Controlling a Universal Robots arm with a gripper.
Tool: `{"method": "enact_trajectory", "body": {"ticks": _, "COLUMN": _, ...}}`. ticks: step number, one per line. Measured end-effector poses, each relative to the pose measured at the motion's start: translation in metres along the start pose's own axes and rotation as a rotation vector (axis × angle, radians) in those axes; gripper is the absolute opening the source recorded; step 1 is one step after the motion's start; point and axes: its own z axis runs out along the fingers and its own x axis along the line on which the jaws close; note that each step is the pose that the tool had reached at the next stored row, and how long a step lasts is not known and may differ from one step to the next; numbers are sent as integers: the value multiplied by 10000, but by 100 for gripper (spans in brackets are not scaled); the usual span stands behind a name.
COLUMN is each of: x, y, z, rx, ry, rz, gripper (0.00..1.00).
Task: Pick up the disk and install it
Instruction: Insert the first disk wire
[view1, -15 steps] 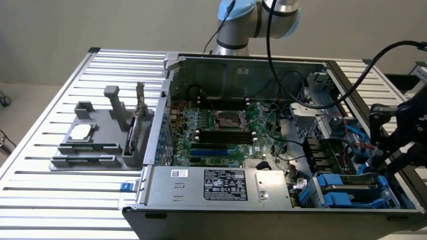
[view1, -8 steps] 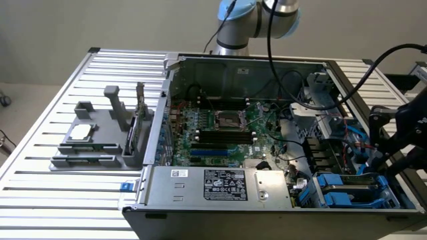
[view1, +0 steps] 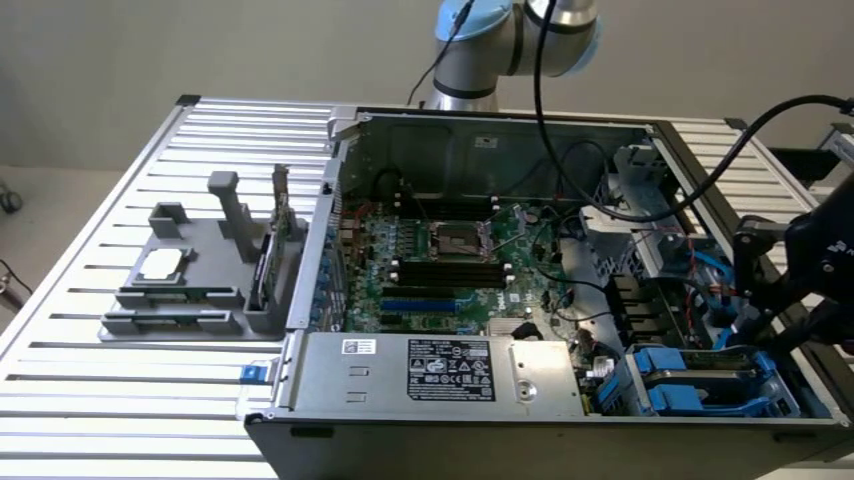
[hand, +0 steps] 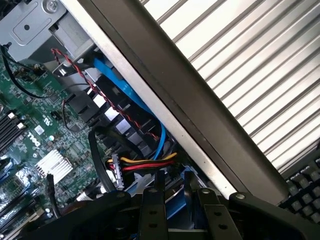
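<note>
My gripper (view1: 774, 325) hangs over the drive bay in the case (view1: 534, 445), on the exterior view's right; whether it is gripping, I cannot tell. The disk (view1: 701, 378) lies in that bay just below. I should stay square to it and avoid snagging the cables (hand: 145, 164)

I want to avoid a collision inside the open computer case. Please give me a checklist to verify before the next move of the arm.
1. Black gripper above the drive bay: ok.
2. Silver-grey disk in blue plastic carrier fully seated in the bay: cannot tell.
3. Gripper holding the disk: cannot tell.
4. Flat blue cable and red-yellow-black wire bundle clear of the gripper: not ok, both run close.
5. Dark grey metal computer case open on top: ok.
</note>
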Motion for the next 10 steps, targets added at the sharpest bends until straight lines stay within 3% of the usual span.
{"method": "enact_trajectory", "body": {"ticks": 10, "x": 34, "y": -2, "z": 9, "rx": 5, "ry": 0, "rz": 336, "gripper": 30}}
